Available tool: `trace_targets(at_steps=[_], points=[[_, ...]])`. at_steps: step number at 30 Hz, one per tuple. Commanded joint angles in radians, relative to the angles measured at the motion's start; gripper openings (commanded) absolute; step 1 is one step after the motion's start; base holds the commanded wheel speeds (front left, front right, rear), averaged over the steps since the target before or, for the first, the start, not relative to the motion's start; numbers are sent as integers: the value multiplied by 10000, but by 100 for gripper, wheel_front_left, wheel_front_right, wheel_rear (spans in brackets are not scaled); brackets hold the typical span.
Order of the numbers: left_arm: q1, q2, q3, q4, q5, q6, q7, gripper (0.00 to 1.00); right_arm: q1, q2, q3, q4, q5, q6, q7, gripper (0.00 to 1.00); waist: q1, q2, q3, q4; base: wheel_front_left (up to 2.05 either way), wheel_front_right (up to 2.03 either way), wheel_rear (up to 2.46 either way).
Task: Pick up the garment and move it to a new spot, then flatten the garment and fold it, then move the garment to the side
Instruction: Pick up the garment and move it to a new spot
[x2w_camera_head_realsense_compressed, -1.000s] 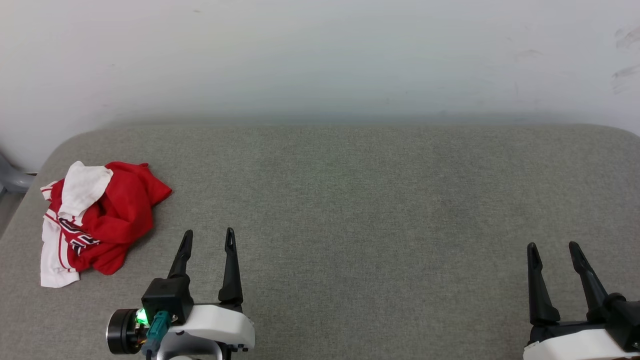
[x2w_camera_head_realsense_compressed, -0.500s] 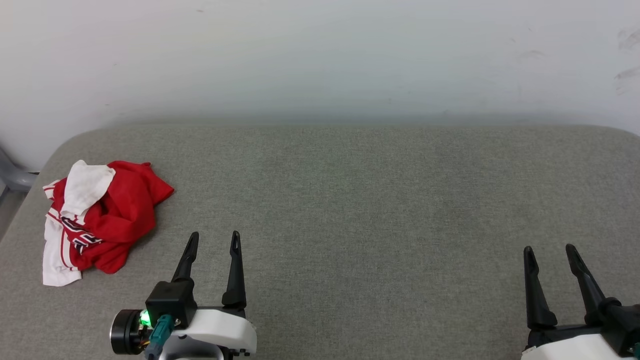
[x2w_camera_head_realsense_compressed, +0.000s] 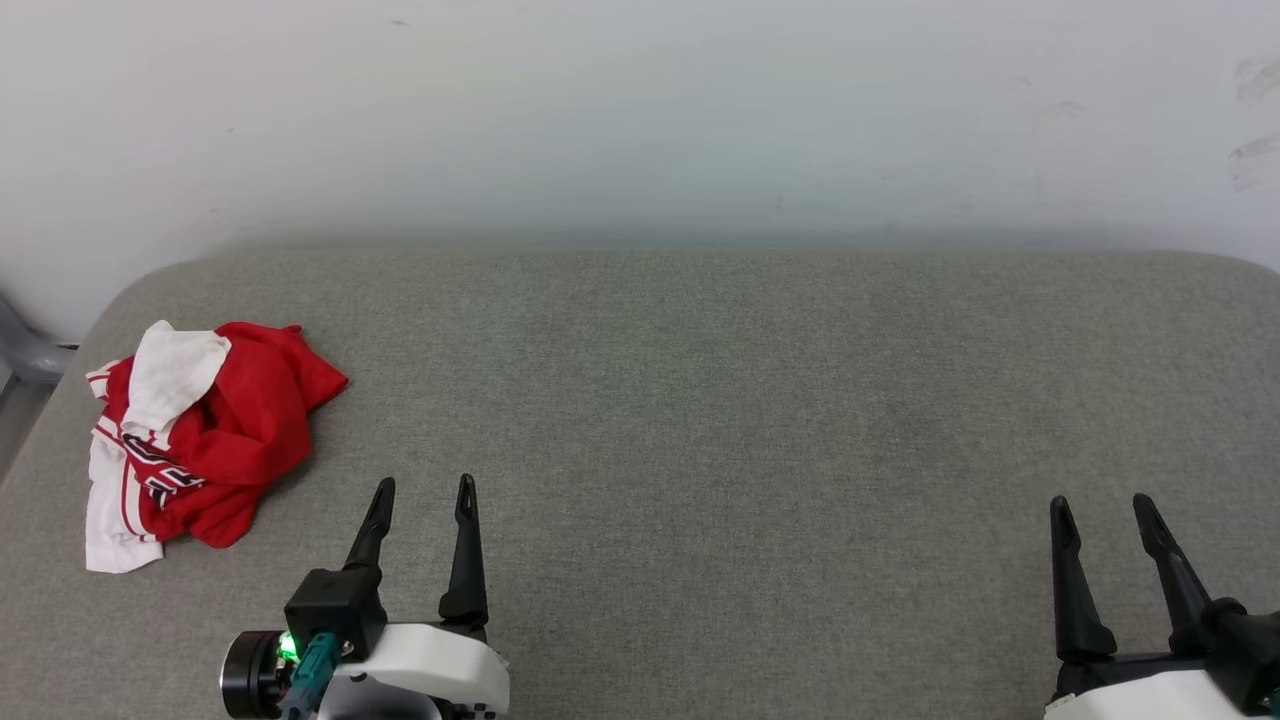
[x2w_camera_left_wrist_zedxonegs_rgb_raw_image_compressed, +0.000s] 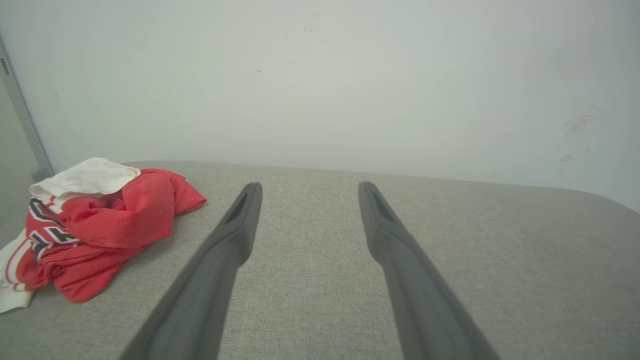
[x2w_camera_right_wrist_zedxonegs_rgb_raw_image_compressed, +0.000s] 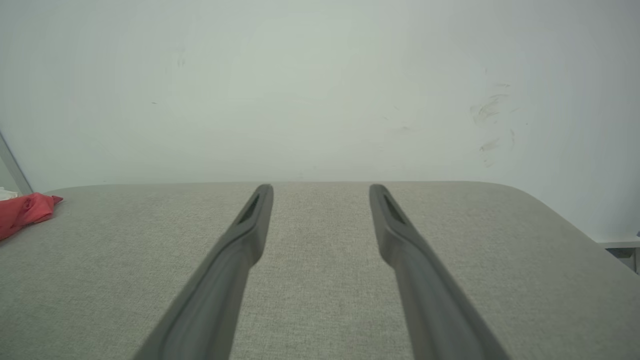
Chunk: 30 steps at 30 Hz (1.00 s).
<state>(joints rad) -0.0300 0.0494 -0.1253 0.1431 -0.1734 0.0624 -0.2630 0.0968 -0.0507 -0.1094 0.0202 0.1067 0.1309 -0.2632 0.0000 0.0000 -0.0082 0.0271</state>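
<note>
The garment (x2w_camera_head_realsense_compressed: 215, 425) lies crumpled in a red and white heap at the far left of the grey padded surface (x2w_camera_head_realsense_compressed: 700, 400), with a white sleeve on top and striped trim and dark lettering showing. My left gripper (x2w_camera_head_realsense_compressed: 424, 487) stands open and empty, to the right of the heap and nearer me. In the left wrist view the garment (x2w_camera_left_wrist_zedxonegs_rgb_raw_image_compressed: 105, 220) sits to the left of the open gripper (x2w_camera_left_wrist_zedxonegs_rgb_raw_image_compressed: 309, 186). My right gripper (x2w_camera_head_realsense_compressed: 1101, 503) is open and empty at the lower right. The right wrist view catches a red edge of the garment (x2w_camera_right_wrist_zedxonegs_rgb_raw_image_compressed: 25, 212) far left of that gripper (x2w_camera_right_wrist_zedxonegs_rgb_raw_image_compressed: 321, 188).
A pale wall (x2w_camera_head_realsense_compressed: 640, 120) rises directly behind the padded surface. The surface has rounded corners, and its left edge (x2w_camera_head_realsense_compressed: 40, 440) runs just beside the garment. A grey metal bar (x2w_camera_head_realsense_compressed: 25, 355) stands off the left edge.
The left gripper has stayed almost in place. The right gripper has barely moved. The garment lies as before.
</note>
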Motion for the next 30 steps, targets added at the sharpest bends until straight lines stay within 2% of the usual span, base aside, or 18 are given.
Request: trace_targets(at_steps=[1,9,16,23,30], points=[[11,16,5,22,-46,1,-28,100,57,9,5,25,87,-3,-25,100,0,0,4,4,0,0,0],[-32,16,9,100,-26,60,-28,100,65,9,23,27,65,-5,-25,100,0,0,21,124,0,0,0],[-45,14,125,140,12,74,-28,100,116,9,100,3,104,-3,-25,100,0,0,30,537,0,0,0],[-82,13,264,182,-2,85,-28,100,131,9,219,2,94,-5,-23,100,0,0,60,1272,0,0,0],[-69,16,425,267,-89,106,-28,100,192,9,287,-34,27,-5,-25,100,0,0,103,2289,0,0,0]])
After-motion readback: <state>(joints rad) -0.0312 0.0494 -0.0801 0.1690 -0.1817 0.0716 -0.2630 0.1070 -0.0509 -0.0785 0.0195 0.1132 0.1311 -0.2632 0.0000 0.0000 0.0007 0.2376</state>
